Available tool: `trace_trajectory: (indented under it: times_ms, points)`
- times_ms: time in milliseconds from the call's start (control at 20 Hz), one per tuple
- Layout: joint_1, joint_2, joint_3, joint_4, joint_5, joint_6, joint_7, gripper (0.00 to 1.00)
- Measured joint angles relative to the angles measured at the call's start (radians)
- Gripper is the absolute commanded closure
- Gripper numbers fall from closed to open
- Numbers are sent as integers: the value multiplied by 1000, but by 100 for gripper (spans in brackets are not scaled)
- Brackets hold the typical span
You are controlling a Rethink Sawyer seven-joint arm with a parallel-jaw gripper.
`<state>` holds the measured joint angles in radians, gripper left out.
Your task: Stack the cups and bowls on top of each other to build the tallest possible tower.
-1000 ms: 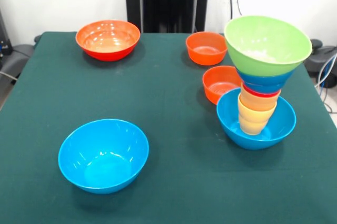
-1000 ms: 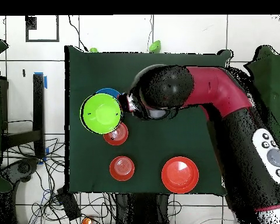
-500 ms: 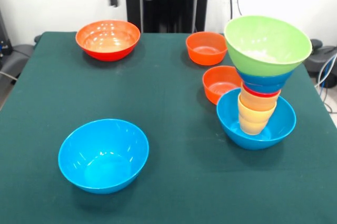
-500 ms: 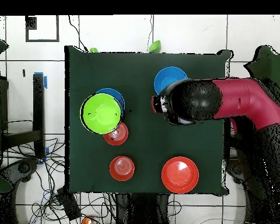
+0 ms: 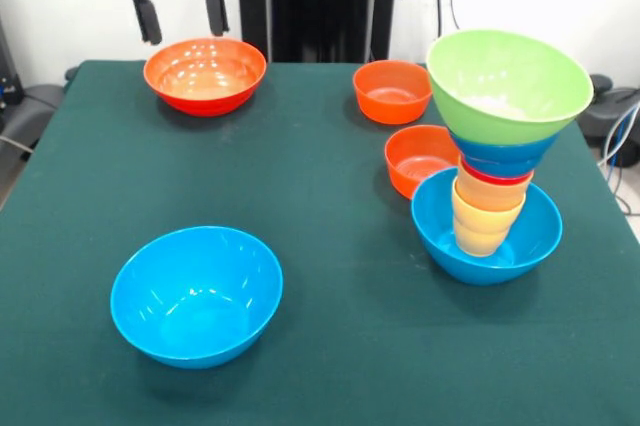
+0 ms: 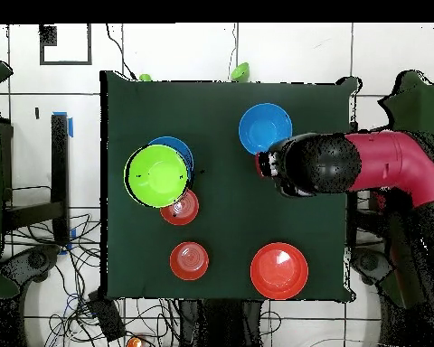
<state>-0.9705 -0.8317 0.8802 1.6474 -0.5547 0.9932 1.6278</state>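
- hand [image 5: 181, 14] released, fingers apart, empty — high above the bench just behind the lone light-blue bowl
- tower [image 5: 495, 156] on the front view's right: light-blue base bowl [image 5: 530, 241], cups, dark blue bowl, green bowl [image 5: 508, 84] on top
- second light-blue bowl [image 5: 196, 293] alone, near left; two small orange bowls [image 5: 392, 90] beside the tower

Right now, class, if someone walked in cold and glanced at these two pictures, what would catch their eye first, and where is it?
The tower stands out at the table's right in the front view: a large green bowl flares atop nested cups in a light-blue bowl. Another light-blue bowl sits alone near the front left. At top left, the open pincer hangs above the table, short of a large orange bowl.
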Motion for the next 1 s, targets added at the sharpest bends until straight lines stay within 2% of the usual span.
trace_trajectory:
  times_ms: [200, 650, 850, 1000]
  points:
    - [4, 54, 23, -10, -4, -14, 0, 0]
    - [50, 117, 53, -44, 4, -14, 0, 0]
    - [42, 113, 58, 1, 7, -19, 0, 0]
    - [15, 84, 58, 75, 3, -38, 0, 0]
